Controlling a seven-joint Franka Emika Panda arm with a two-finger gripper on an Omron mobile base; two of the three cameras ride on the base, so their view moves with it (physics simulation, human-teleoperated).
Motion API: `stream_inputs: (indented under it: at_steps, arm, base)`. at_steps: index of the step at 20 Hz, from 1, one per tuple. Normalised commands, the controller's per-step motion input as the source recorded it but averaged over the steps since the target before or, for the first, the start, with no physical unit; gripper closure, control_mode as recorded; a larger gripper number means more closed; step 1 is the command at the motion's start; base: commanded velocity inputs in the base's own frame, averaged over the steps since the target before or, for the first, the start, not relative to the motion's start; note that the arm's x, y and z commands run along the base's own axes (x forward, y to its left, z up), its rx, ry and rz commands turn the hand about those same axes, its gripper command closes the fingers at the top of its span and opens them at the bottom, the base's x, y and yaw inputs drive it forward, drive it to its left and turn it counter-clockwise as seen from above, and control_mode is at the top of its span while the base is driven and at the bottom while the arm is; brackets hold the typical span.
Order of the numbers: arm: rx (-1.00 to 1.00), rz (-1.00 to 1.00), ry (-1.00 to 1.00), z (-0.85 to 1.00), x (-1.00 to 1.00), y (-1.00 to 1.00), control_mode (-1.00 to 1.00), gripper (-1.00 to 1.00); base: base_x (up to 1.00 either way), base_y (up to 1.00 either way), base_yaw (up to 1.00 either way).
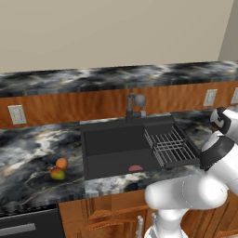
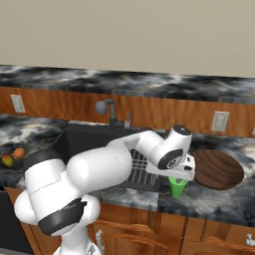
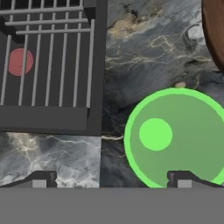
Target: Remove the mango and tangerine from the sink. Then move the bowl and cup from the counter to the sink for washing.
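Lettering is nowhere readable on my screens; neither the cup (image 2: 176, 188) nor the bowl (image 2: 217, 169) carries a mark I can make out. I see the arm reaching from the base across the front edge of the sink (image 1: 118, 144), elbow bent low, wrist turned so the hand points straight down over the green cup. In the hand view the pincer (image 3: 109, 180) is spread wide: one fingertip sits over bare marble worktop (image 3: 52, 157) just beside the sink's corner, the other overlaps the near rim of the cup (image 3: 175, 135), so the cup is off centre between them and nothing is gripped. The cup stands upright on the worktop close to its front edge, between the sink's rack side and the wooden bowl. The bowl lies just beyond it, apart from it by a strip of marble. The wire rack (image 1: 169, 146) fills the sink's right part; a red drain disc shows under its bars. The mango (image 1: 57, 174) and tangerine (image 1: 62, 163) rest together on the worktop left of the sink, touching or nearly so, with open marble around them.
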Motion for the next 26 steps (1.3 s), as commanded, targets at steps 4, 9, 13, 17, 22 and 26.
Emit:
stream_inputs:
  at_steps: [4, 9, 13, 17, 22, 26]
  arm:
    - [-0.01, 0.0, -0.01, -0.08, 0.13, -0.01, -1.0, -1.0]
    - [-0.01, 0.0, 0.0, -0.05, 0.15, -0.04, -1.0, -1.0]
    - [0.0, 0.0, 0.0, -0.06, 0.11, -0.08, -1.0, -1.0]
    - [0.0, 0.0, 0.0, -0.07, 0.09, -0.11, -1.0, -1.0]
    - [0.0, 0.0, 0.0, -0.11, 0.07, -0.1, -1.0, -1.0]
    - [0.0, 0.0, 0.0, -0.11, 0.1, -0.06, -1.0, -1.0]
  base:
    - [0.0, 0.0, 0.0]
    - [0.0, 0.0, 0.0]
    - [0.0, 0.0, 0.0]
    - [0.0, 0.0, 0.0]
    - [0.0, 0.0, 0.0]
    - [0.0, 0.0, 0.0]
